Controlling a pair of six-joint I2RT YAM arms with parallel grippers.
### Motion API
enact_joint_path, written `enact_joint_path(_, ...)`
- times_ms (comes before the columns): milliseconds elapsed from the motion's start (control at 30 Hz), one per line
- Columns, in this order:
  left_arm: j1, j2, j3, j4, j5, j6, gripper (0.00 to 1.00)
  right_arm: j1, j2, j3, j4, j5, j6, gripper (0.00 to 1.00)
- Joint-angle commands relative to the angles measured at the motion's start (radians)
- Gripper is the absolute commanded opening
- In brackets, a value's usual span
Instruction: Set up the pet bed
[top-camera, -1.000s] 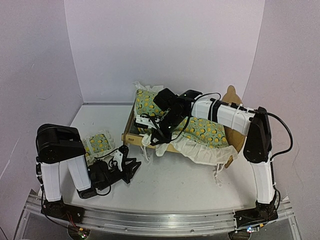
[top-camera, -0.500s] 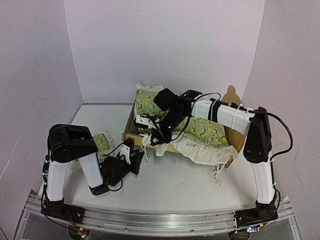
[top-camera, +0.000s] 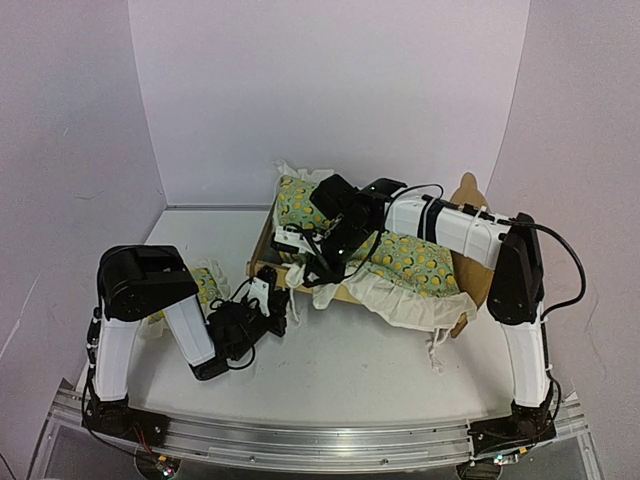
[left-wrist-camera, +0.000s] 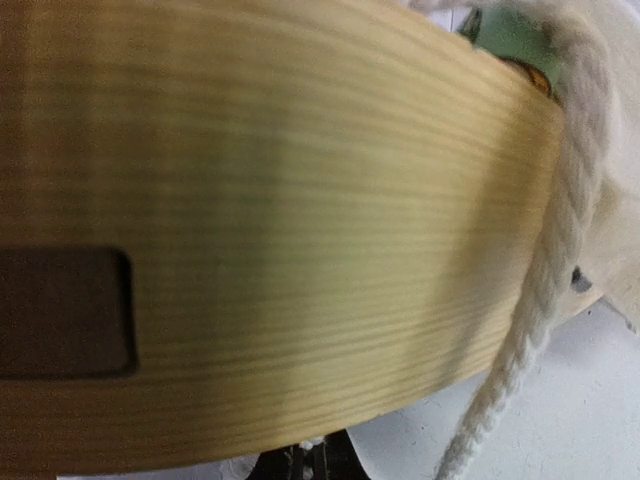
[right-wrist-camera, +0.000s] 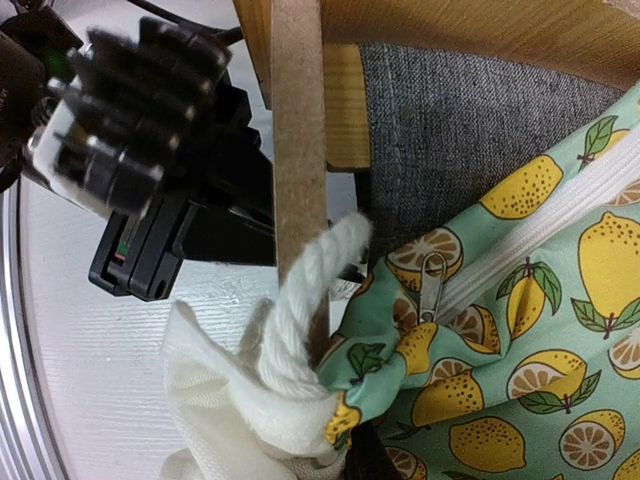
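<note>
— Left arm?
— Folded low; left end effector sits against the pet bed, near-left corner. Its opening, I cannot tell.
— Right?
— Reaching leftward across the bed; right end effector is clamped on the bunched quilt. The bed is mid-bench.

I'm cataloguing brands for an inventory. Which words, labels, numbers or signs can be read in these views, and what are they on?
None can be read.
The pet bed shows only bare wood grain.
The quilt has a lemon print and a plain zip, with no words.
Any marking on the right arm is too small to read.
</note>
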Motion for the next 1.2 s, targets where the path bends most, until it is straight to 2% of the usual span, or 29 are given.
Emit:
enact_joint_path(0, 0.007, -0.133, -0.037, -0.137, 0.093, -0.015, 0.00, 0.014, -0.113, 0.062, 0.045, -0.056, 0.019, 0.00)
enact_joint_path(67, -0.011, -0.213, -0.091, -0.253, 0.127, -0.107, 0.00, 0.015, -0.104, 0.049, 0.046, -0.048, 0.014, 0.00)
enact_joint_path(167, -0.020, -0.273, -0.127, -0.370, 0.283, -0.223, 0.00, 0.015, -0.099, 0.011, 0.054, -0.019, -0.010, 0.00)
enact_joint_path(367, -0.020, -0.305, -0.093, -0.521, 0.494, -0.333, 0.00, 0.014, -0.066, -0.067, 0.120, 0.065, -0.101, 0.00)
enact_joint_path(567, -0.020, -0.352, -0.142, -0.524, 0.494, -0.377, 0.00, 0.014, -0.031, -0.058, 0.163, 0.077, -0.132, 0.01)
enact_joint_path(600, -0.019, -0.367, -0.155, -0.525, 0.481, -0.384, 0.00, 0.014, -0.022, -0.048, 0.165, 0.083, -0.107, 0.09)
enact_joint_path(700, -0.019, -0.392, -0.189, -0.529, 0.450, -0.406, 0.00, 0.019, -0.015, -0.023, 0.165, 0.130, 0.049, 0.45)
enact_joint_path(800, -0.019, -0.402, -0.215, -0.533, 0.425, -0.420, 0.00, 0.032, -0.064, -0.046, 0.156, 0.189, 0.317, 0.65)
enact_joint_path(967, -0.005, -0.435, -0.256, -0.583, 0.356, -0.460, 0.00, 0.118, -0.193, -0.086, 0.048, 0.354, 0.710, 0.86)
enact_joint_path(1067, 0.015, -0.481, -0.293, -0.623, 0.308, -0.491, 0.00, 0.144, -0.247, -0.169, 0.011, 0.275, 0.888, 0.96)
enact_joint_path(1167, 0.023, -0.534, -0.325, -0.646, 0.287, -0.478, 0.00, 0.216, -0.299, -0.268, 0.056, 0.279, 0.942, 0.97)
